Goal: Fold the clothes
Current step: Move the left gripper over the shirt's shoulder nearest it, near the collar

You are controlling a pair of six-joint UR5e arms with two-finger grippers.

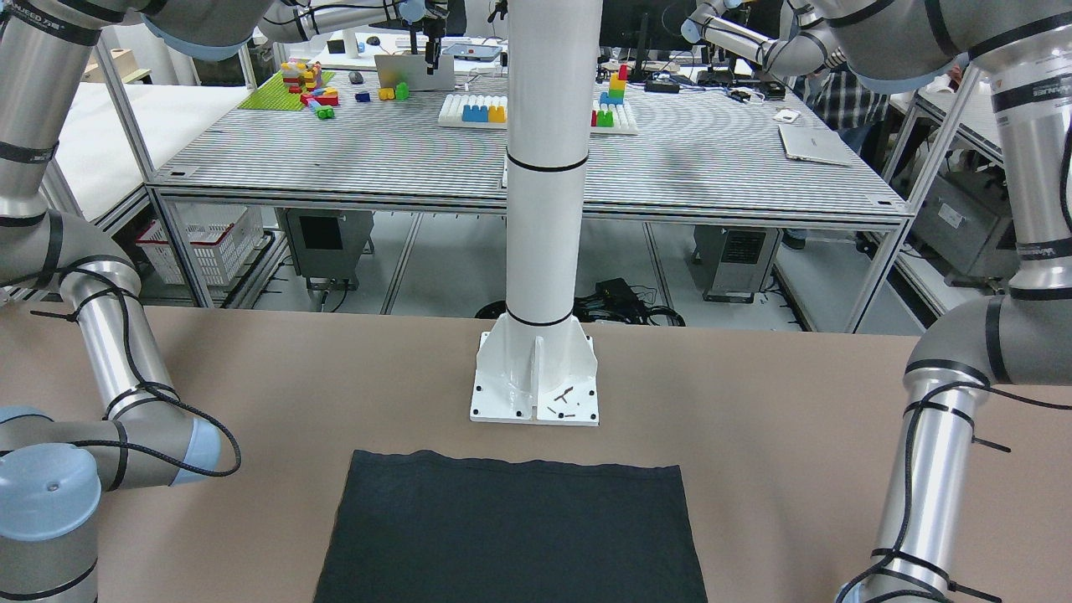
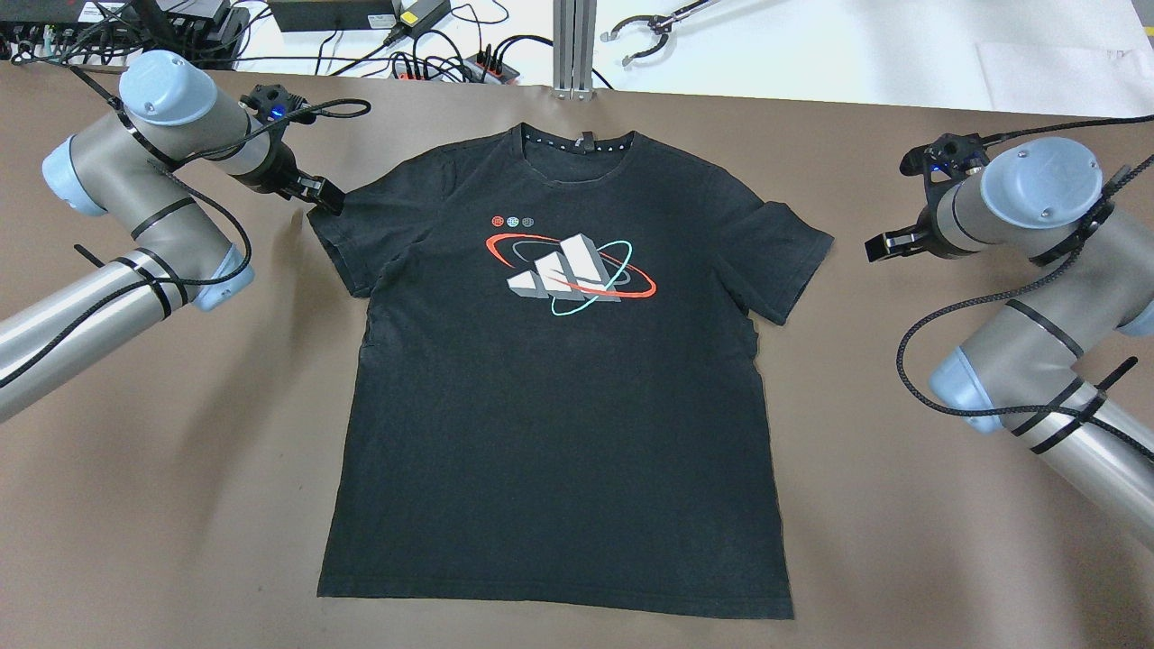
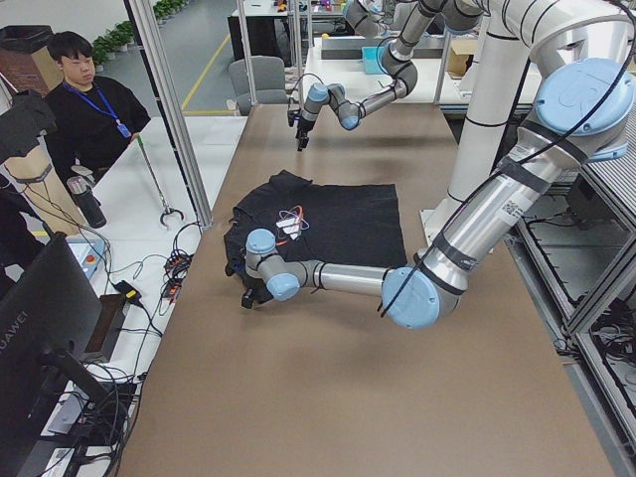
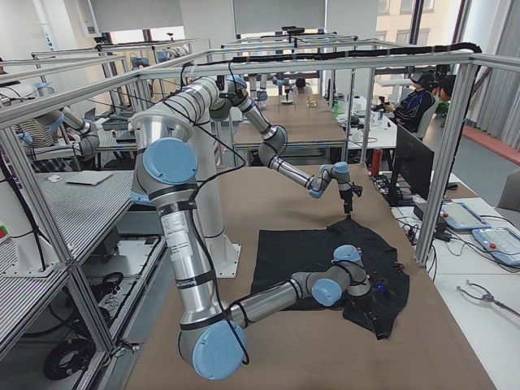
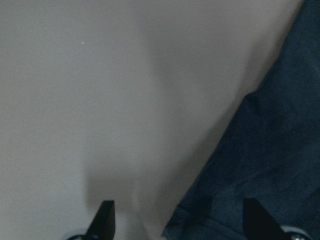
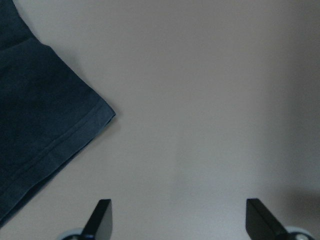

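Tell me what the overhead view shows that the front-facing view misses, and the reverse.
Only overhead: the logo and collar of the shirt, the left gripper at one sleeve, and the right gripper clear of the other. Only front-facing: the white pillar on its base plate, and a far table with blocks. Both: the shirt flat on the brown table, and both arms.
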